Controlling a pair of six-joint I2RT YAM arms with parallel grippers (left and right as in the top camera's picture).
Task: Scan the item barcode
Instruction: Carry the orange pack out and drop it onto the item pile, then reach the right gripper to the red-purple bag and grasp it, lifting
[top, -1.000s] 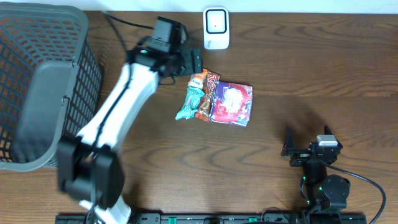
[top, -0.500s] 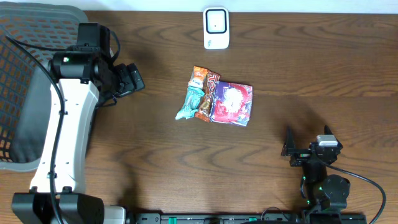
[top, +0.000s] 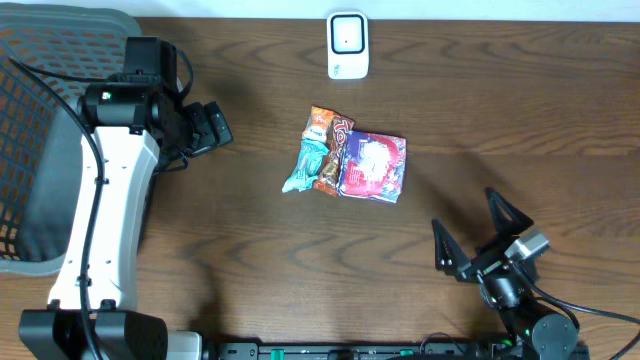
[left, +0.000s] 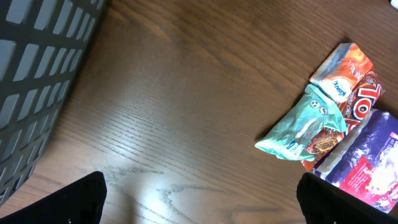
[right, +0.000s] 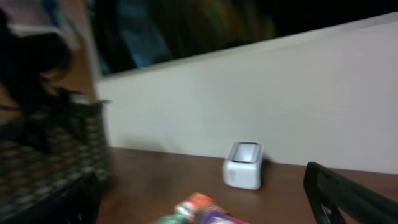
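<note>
My left hand (top: 220, 126) and right hand (top: 463, 208) are both spread and empty, and the packets (top: 345, 160) lie overlapped on the counter (top: 500, 100) near the scanner (top: 347, 45), so I may pinch two together by mistake.

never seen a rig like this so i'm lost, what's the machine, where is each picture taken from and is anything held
Two robot arms sit at a dark wooden table. One picture looks down from above; the other two come from cameras on the wrists, the right one blurred. The left gripper is beside a grey plastic mesh basket; the right gripper is at the near edge. Both are open and hold nothing. Mid-table lie snack packets: a teal packet, an orange packet and a purple-red packet. A white scanner box stands at the far edge.
</note>
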